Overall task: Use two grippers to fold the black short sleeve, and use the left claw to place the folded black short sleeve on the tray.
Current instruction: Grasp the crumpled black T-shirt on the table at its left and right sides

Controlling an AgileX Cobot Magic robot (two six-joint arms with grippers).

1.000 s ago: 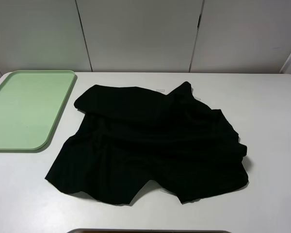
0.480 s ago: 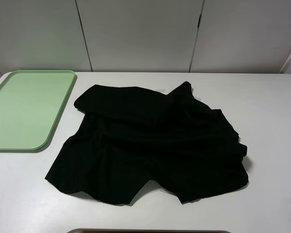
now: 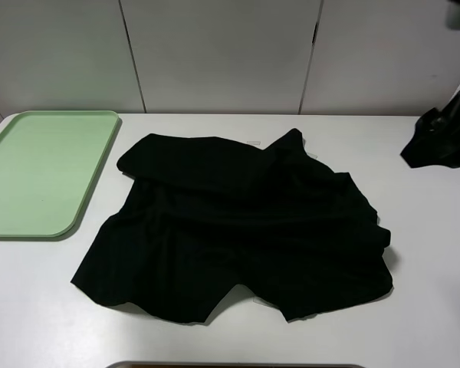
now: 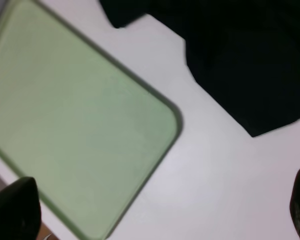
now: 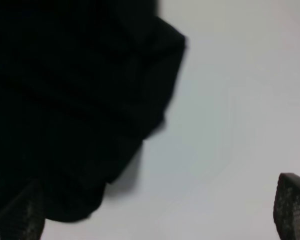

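- A white table (image 3: 429, 253) runs back to a plain panelled wall (image 3: 215, 54), and a pale green tray (image 3: 38, 169) sits at its left end.
- The black shirt (image 3: 238, 222) lies in the middle of the table, near the tray but not on it, and not yet folded.
- It is matt and rumpled, with its far edge flopped over itself.
- I judge it soft, light and limp, so it should sag. I would pinch two outer corners together.
- My left gripper (image 4: 157, 210) is spread wide and holds nothing, above the tray's corner. My right gripper (image 5: 155, 212) is spread likewise, over the shirt's right edge.
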